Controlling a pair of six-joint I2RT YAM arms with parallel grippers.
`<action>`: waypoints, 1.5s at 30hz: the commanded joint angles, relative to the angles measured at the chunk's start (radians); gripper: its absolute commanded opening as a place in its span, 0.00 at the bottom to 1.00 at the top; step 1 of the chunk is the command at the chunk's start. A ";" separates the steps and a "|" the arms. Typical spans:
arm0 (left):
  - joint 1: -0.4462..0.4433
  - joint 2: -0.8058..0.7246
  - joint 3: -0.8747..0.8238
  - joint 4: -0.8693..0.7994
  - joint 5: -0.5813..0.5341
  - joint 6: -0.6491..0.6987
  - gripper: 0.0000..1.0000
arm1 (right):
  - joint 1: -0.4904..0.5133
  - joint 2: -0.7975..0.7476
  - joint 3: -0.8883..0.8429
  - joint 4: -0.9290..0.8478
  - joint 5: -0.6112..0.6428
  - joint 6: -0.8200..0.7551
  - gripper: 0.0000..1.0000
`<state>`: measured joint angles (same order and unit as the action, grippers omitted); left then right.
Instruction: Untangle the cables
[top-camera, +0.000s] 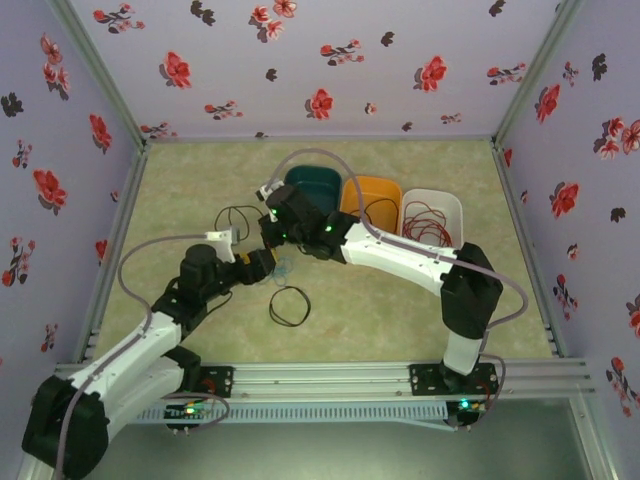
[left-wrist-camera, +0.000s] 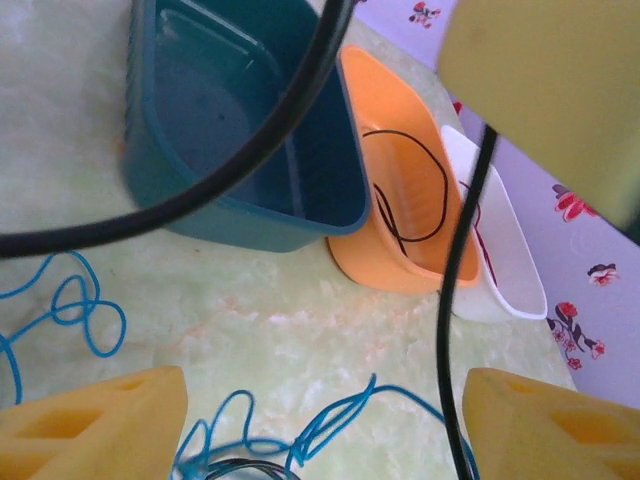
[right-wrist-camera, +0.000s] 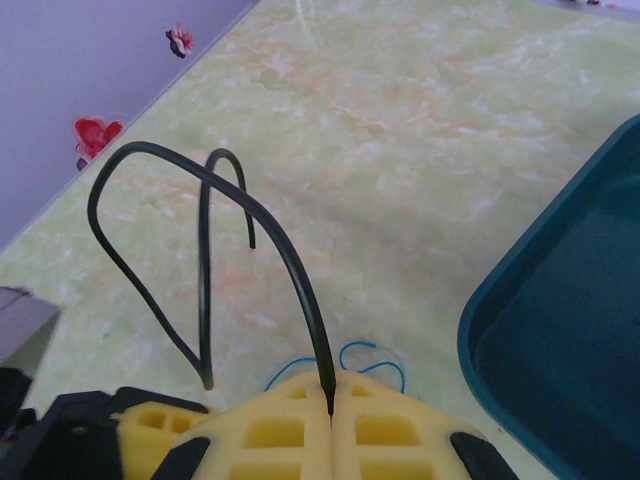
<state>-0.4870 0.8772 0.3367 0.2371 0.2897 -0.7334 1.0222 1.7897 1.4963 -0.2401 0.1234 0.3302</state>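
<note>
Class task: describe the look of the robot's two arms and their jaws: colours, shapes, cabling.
The left arm and right arm share white tubular links between bulky black joints, each trailed by a thick grey cable. The left gripper and right gripper have yellow jaws with rectangular cut-outs.

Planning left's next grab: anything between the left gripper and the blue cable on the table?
Yes: a black cable drops between the open left gripper's fingers, in front of the blue cable lying on the table beneath.
</note>
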 joint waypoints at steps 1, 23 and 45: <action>-0.016 0.071 0.018 0.138 0.008 -0.046 0.74 | 0.008 -0.048 -0.023 0.059 -0.003 0.041 0.00; -0.043 0.003 -0.054 -0.075 -0.147 -0.052 0.68 | 0.007 -0.250 -0.093 0.033 0.270 -0.062 0.00; -0.049 -0.014 0.161 0.077 -0.077 0.015 0.93 | -0.007 -0.428 -0.197 -0.094 0.356 0.004 0.00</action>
<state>-0.5259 0.8516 0.4324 0.2398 0.1764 -0.7670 1.0214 1.3956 1.3094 -0.2840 0.4324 0.3023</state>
